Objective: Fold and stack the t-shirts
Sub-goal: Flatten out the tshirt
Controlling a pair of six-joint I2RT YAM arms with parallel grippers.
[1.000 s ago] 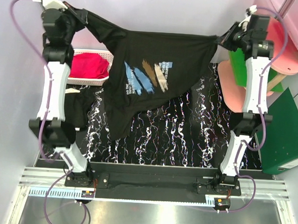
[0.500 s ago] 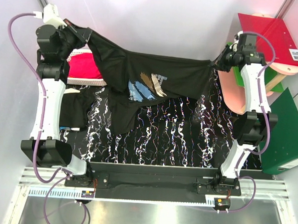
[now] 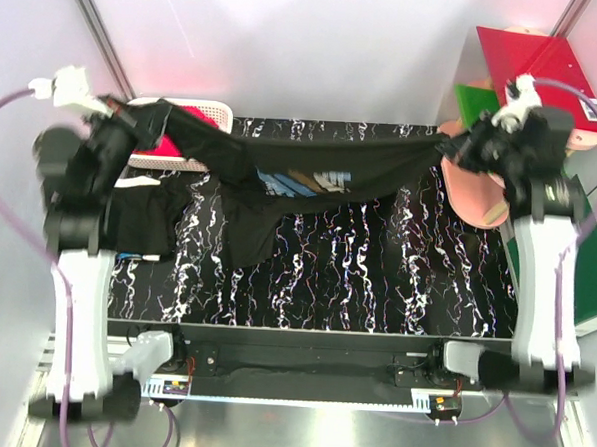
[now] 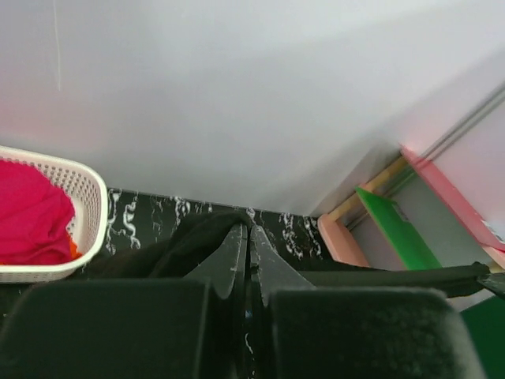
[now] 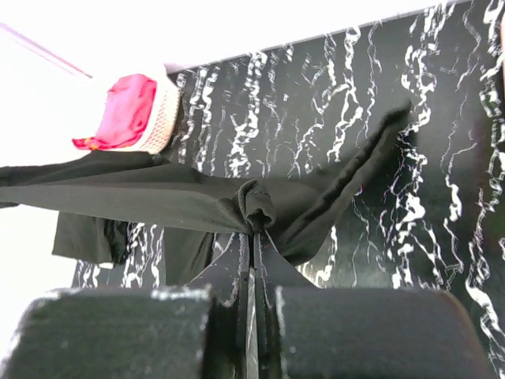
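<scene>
A black t-shirt [image 3: 301, 179] with blue, orange and pale-blue brush strokes hangs stretched between my two grippers above the far half of the table, its lower part drooping toward the left. My left gripper [image 3: 156, 121] is shut on its left corner, seen as a black fold [image 4: 201, 237] at the fingertips in the left wrist view. My right gripper [image 3: 453, 146] is shut on its right corner, a bunched knot of cloth [image 5: 256, 207]. A second black t-shirt [image 3: 143, 220] lies crumpled on the table at the left.
A white basket [image 3: 199, 113] with red cloth [image 4: 31, 213] stands at the far left. Pink, green and red boards [image 3: 532, 66] lean at the far right, a green folder [image 3: 596, 279] beside them. The table [image 3: 377, 258] is black with white marbling.
Both grippers have come nearer with the shirt, which now hangs in a narrower band. The printed chest has turned away, so less of it shows.
</scene>
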